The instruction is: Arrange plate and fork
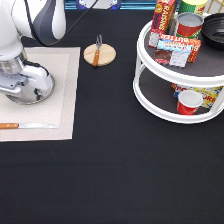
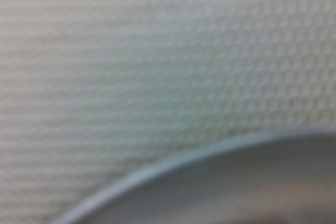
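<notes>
The silver plate (image 1: 43,93) lies on the beige placemat (image 1: 64,90) at the exterior view's left. My gripper (image 1: 18,89) is low over the plate's left part and hides much of it. The wrist view shows the plate's rim (image 2: 150,175) close up, against the woven placemat (image 2: 112,75). The fork (image 1: 97,50), with its brown handle and short tines, lies across a round wooden coaster (image 1: 106,56) near the exterior view's top centre, to the right of the placemat and well apart from my gripper.
A wooden-handled knife (image 1: 25,126) lies along the placemat's lower edge. A white two-tier turntable (image 1: 150,95) at the exterior view's right holds cans, boxes, a black bowl (image 1: 216,29) and a red cup (image 1: 189,102). The tabletop is black.
</notes>
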